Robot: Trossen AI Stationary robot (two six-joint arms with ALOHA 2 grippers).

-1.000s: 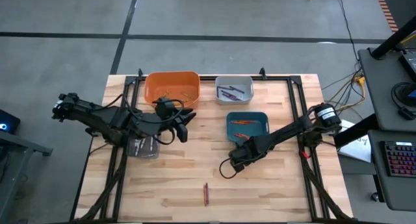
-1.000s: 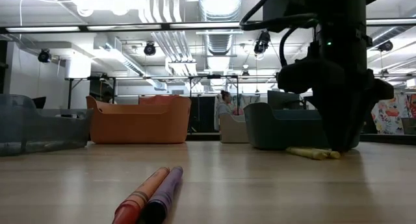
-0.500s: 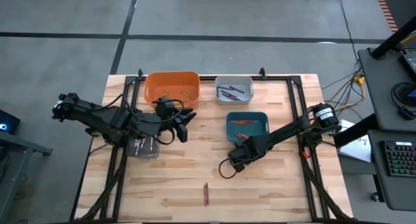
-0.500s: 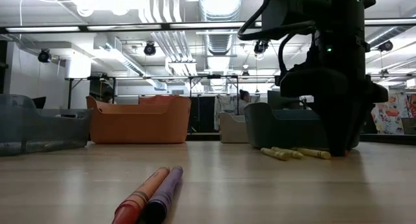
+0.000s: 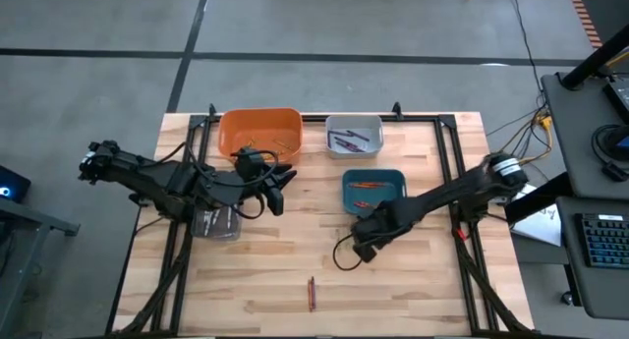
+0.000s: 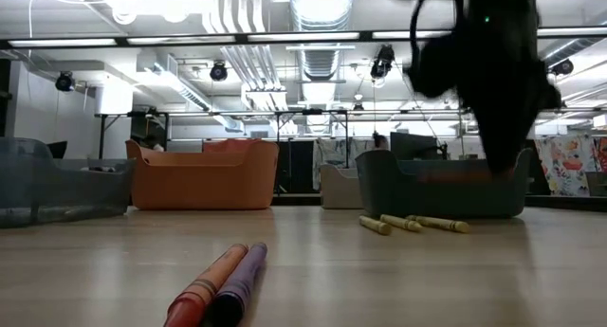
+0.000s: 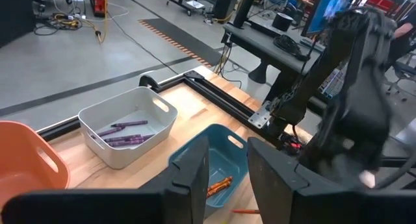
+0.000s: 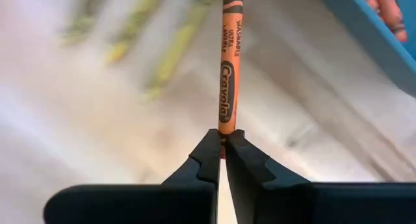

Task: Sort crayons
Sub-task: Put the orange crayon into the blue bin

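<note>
Your right gripper (image 8: pixel 221 152) is pinching an orange crayon (image 8: pixel 227 74) by one end between closed fingers, the stick pointing straight out ahead of the tips, with blurred yellow crayons (image 8: pixel 162 49) on the wood beyond it and the edge of the teal bin (image 8: pixel 364 36) off to one side. From above you are seeing that gripper (image 5: pixel 366 243) hanging over the table (image 5: pixel 413 290) just in front of the teal bin (image 5: pixel 373 175), which is holding orange crayons (image 5: pixel 366 186). In the low view three yellow crayons (image 6: pixel 413 223) are lying on the wood before that bin (image 6: pixel 427 190), the right arm raised above them. Your left gripper (image 7: pixel 224 172) is hovering with its fingers apart and nothing between them, near the orange bin (image 5: pixel 259 131); past its tips the white bin (image 7: pixel 130 130) is holding purple crayons (image 7: pixel 120 133). A clear bin (image 5: pixel 217 223) is sitting under the left arm. A red and a purple crayon (image 6: pixel 223 281) are lying side by side, touching, near the front edge of the table, well apart from both grippers.
</note>
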